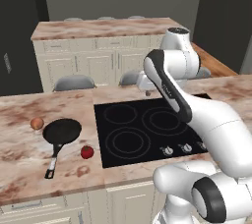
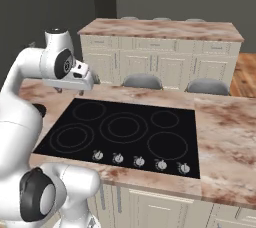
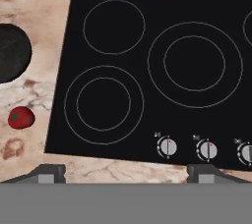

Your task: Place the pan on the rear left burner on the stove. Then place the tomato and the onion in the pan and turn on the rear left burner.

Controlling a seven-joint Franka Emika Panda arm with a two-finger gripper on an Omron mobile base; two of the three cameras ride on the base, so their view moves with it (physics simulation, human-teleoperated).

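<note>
The black pan (image 1: 61, 131) lies on the counter left of the stove (image 1: 147, 130), its handle pointing toward the front edge; its rim shows in the hand view (image 3: 11, 53). The orange-tan onion (image 1: 37, 123) rests just left of the pan. In front of the pan, to its right, sits the red tomato (image 1: 87, 152) (image 3: 21, 118). The rear left burner (image 1: 119, 114) (image 3: 114, 26) (image 2: 89, 111) is bare. My gripper (image 1: 146, 91) (image 2: 71, 90) (image 3: 126, 174) hovers high over the stove's rear, open and holding nothing.
Silver knobs (image 3: 167, 147) run along the stove's front edge. Larger double-ring burners (image 3: 194, 63) fill the stove's middle and front left. Grey chair backs (image 2: 142, 81) stand behind the counter, with a second marble island (image 1: 103, 27) beyond them.
</note>
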